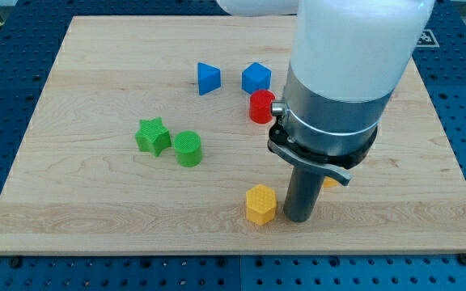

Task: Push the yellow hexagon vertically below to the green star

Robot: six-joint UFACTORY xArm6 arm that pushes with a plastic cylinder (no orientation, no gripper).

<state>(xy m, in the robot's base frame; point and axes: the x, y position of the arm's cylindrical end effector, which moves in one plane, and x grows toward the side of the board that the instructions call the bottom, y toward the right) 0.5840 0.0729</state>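
Nearest the view's bottom: my tip (298,218) rests on the wooden board (95,218), just beside the yellow hexagon (260,203) at its 3 o'clock side; whether the two are touching cannot be told, but the gap, if any, is slight. There are no jaws on this rig — the arm ends in a plain rod, so nothing is clenched, released or grasped; all work is done by sliding contact.

Position of the task's thing: the yellow hexagon lies near the board's bottom edge, at roughly 4 o'clock from the green star (152,136) and well apart from it; the target spot, directly at 6 o'clock of the star, appears unoccupied.

Recommended procedure, as a judgement from this layout: push toward 9 o'clock, with the contact line through the hexagon's centre so the block translates rather than spins; keep the stroke parallel to the bottom edge, since the hexagon already sits at a suitable row; correct any drift with short re-approaches from 3 o'clock; stop when the hexagon stands under the star.

Obstacles, farther up: the green cylinder (188,149) stands just beside the star at its 4 o'clock — hold the path below it; the red cylinder (261,107) and two blue blocks (208,78) (256,78) lie toward 12 o'clock, clear of the route. A small yellow piece (331,183) shows behind the rod; its shape cannot be made out.
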